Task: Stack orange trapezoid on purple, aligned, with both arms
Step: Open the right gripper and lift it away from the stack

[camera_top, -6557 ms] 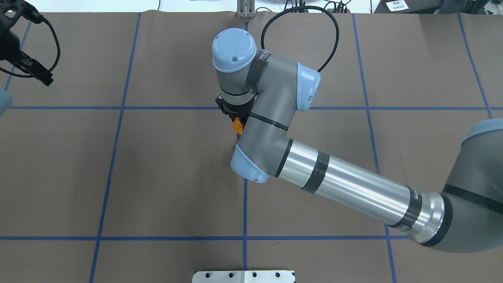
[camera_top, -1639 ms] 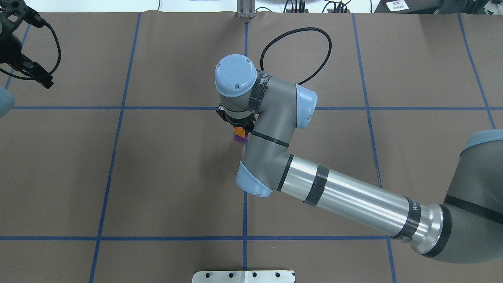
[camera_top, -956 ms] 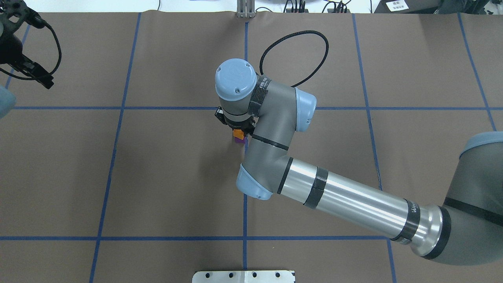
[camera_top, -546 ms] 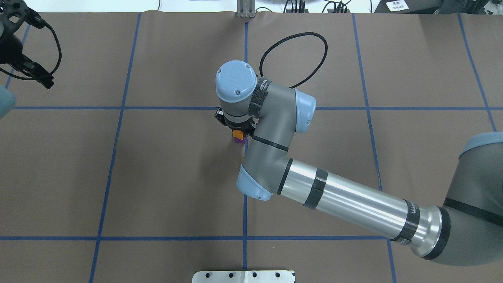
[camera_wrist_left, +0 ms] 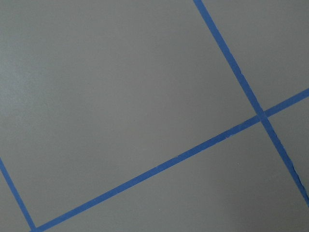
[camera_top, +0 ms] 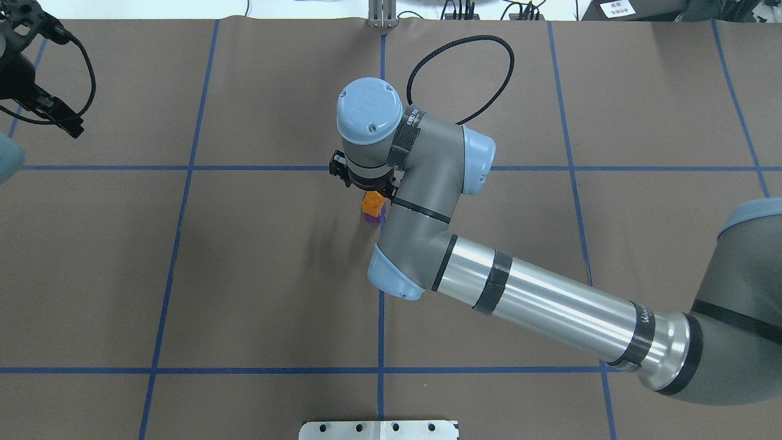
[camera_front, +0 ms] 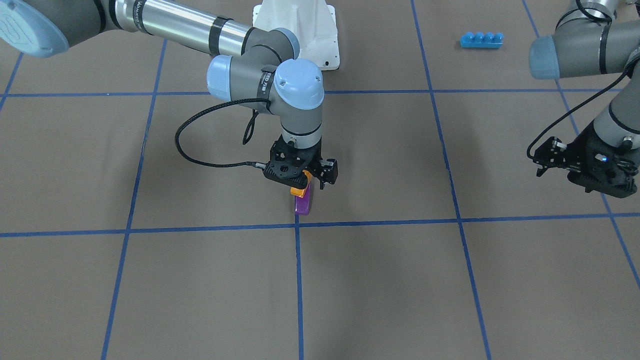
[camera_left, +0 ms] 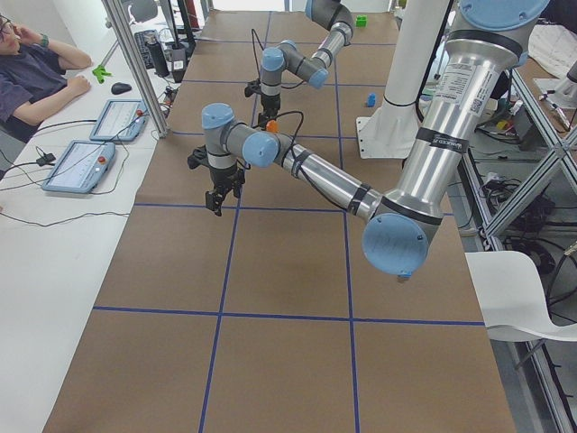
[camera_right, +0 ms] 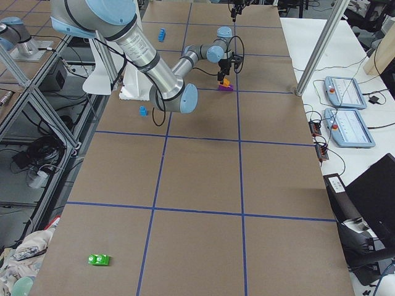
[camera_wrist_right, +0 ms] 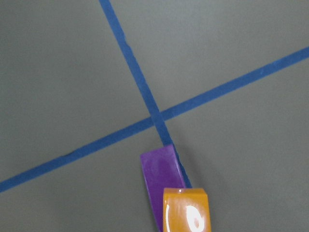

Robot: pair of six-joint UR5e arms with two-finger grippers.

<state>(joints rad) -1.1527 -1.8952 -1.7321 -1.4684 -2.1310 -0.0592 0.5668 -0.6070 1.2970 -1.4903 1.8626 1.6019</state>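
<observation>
Just on the robot's side of the tape crossing (camera_front: 297, 226), where two blue lines meet near the middle of the table (camera_front: 150, 300), stands the purple (camera_front: 302, 205) brick. One of its edges lies right beside the line that runs from that crossing toward the robot. On top of it, touching, sits the orange trapezoid (camera_front: 298, 190). Its upper part is tucked up among the black fingers of the right pincer (camera_front: 307, 182), which hangs straight over the crossing-side stack from the right arm (camera_top: 537, 305).

Those fingers do not clamp the orange brick but stand loose around it; I cannot tell whether the two bricks' edges line up.

Well apart from the crossing, toward the robot's left, the left pincer (camera_left: 214, 200) hovers above the table on the left arm (camera_front: 590, 35). Its wrist view shows only table and tape lines, and its fingers stand wide open.

Far from the crossing, near the robot's base, a long blue four-stud brick (camera_front: 481, 40) lies on the table.
</observation>
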